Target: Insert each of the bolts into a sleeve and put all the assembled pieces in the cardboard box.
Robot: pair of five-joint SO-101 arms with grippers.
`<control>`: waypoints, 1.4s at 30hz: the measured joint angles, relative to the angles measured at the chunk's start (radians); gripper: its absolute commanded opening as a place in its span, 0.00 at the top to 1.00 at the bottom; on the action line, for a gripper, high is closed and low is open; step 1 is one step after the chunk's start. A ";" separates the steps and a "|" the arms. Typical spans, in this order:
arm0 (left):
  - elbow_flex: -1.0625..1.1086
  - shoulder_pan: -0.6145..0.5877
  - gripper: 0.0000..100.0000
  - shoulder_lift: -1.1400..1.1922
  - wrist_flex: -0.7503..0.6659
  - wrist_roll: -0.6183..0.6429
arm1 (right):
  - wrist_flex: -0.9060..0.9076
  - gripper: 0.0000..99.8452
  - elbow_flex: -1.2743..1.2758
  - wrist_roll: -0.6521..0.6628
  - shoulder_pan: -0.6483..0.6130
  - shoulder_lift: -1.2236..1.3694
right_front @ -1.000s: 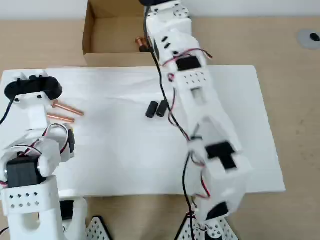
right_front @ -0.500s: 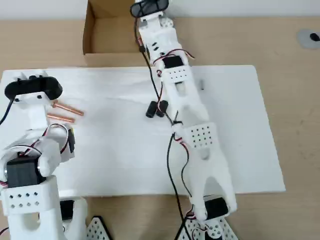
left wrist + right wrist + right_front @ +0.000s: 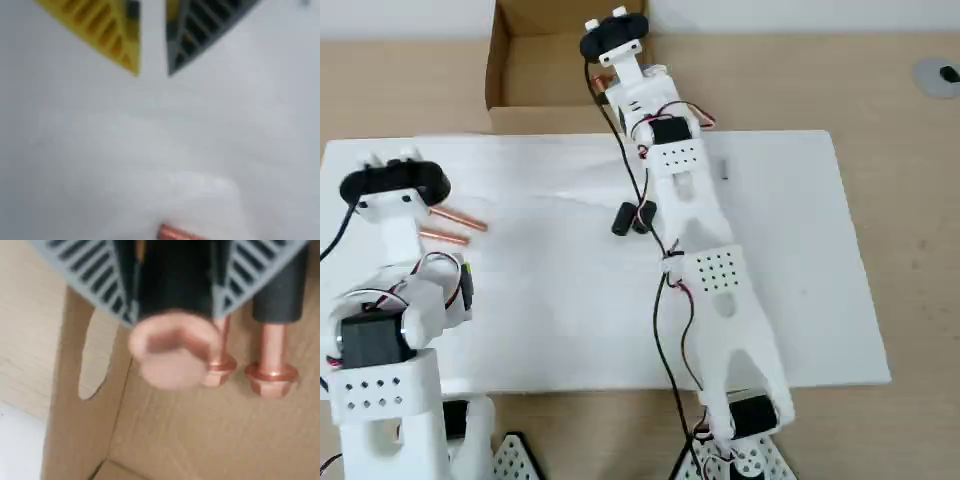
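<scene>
From high up, a white sheet [image 3: 800,280] lies on a brown table [image 3: 910,200]. The box [image 3: 498,70] sits at the far edge of the sheet. The right arm is stretched out long, and the right gripper [image 3: 615,45] is over the box, near its right side. Two black sleeves [image 3: 623,218] lie side by side on the sheet, just beside that arm. The left gripper [image 3: 395,182] is over the left part of the sheet. Two bolts [image 3: 455,218] lie on the sheet just beside it, close to each other and well apart from the sleeves. In the left wrist view, the left gripper [image 3: 152,72] is open a little. There is a small gap between its yellow finger and its grey finger, and it holds nothing. Under it is the sheet, and one end of a bolt [image 3: 175,234] peeks in at the edge. In the right wrist view, the right gripper [image 3: 174,312] is closed tight on a piece [image 3: 172,350]. The piece is a bolt pushed into a black sleeve, and the bolt head sticks out past the fingertips. It hangs inside the box [image 3: 65,405]. Two more pieces [image 3: 272,375] lie side by side on the box floor, just beside the held one, with their bolt heads pointing the same way.
</scene>
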 measured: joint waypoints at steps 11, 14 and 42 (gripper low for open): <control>0.002 -0.006 0.95 0.002 0.000 0.063 | 0.227 0.75 -0.196 0.000 -0.034 -0.002; -0.009 -0.048 0.91 0.009 -0.002 0.087 | 0.318 0.75 -0.198 0.000 -0.034 -0.023; -0.839 -0.135 0.90 1.343 -0.058 0.718 | 1.068 0.75 -0.199 -0.176 0.018 -0.489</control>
